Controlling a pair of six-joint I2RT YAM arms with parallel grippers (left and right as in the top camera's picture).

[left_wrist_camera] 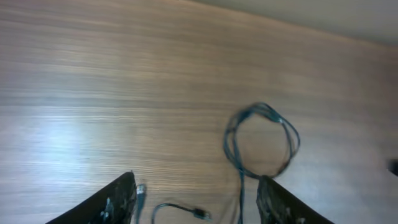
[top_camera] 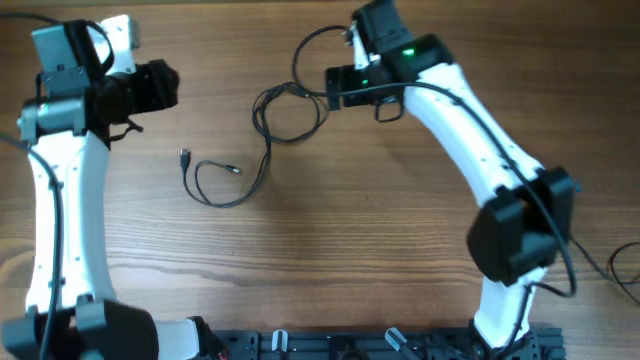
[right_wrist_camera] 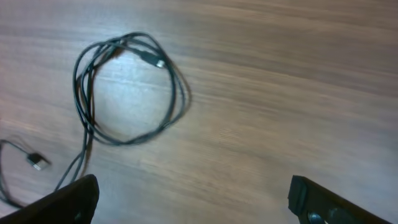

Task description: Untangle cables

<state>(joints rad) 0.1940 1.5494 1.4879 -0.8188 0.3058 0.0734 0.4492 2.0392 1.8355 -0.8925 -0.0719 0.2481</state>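
The cables (top_camera: 269,155) are thin black cords on the wooden table. They form a small coil at the back centre, with a strand running down to a loose loop that ends in two small plugs (top_camera: 185,155). My left gripper (top_camera: 174,86) is open and empty, left of the cords and above the table. In the left wrist view the coil (left_wrist_camera: 291,140) lies ahead of the open fingers (left_wrist_camera: 199,202), and a plug (left_wrist_camera: 200,214) lies between them. My right gripper (top_camera: 333,86) is open and empty just right of the coil. The right wrist view shows the coil (right_wrist_camera: 81,102) beyond the wide-open fingers (right_wrist_camera: 193,199).
Thicker black cables run along the right arm (top_camera: 470,110) and loop behind its wrist (top_camera: 305,50). Another cord lies at the table's right edge (top_camera: 625,265). A black rail (top_camera: 350,345) runs along the front edge between the arm bases.
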